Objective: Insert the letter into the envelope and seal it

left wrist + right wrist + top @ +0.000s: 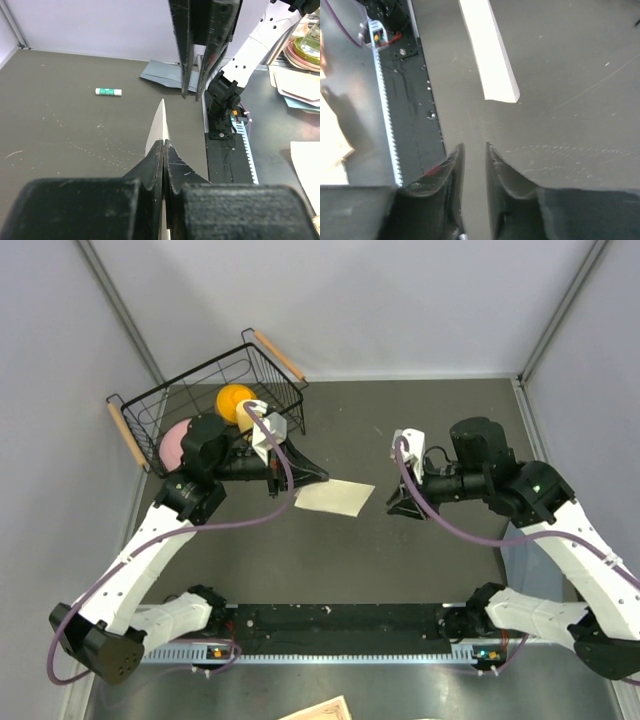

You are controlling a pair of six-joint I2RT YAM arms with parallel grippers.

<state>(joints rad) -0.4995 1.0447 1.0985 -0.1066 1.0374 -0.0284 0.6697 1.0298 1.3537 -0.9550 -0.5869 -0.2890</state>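
The cream letter (337,497) hangs high above the dark table, and my left gripper (318,477) is shut on its left edge. In the left wrist view the letter (159,125) shows edge-on, pinched in that gripper (164,142). My right gripper (400,505) hovers right of the letter, apart from it. Its jaws (475,147) stand slightly open with nothing between them, and the letter's (490,55) corner lies ahead. The blue-grey envelope (162,75) lies flat beyond the right gripper's fingers (192,50), near the right wall. It is mostly under the right arm from above (515,552).
A black wire basket (160,405) at the back left holds an orange ball (234,400) and a pink plate (175,445). A white-and-green glue stick (108,91) lies on the table's right side. The black mounting rail (330,625) runs along the near edge.
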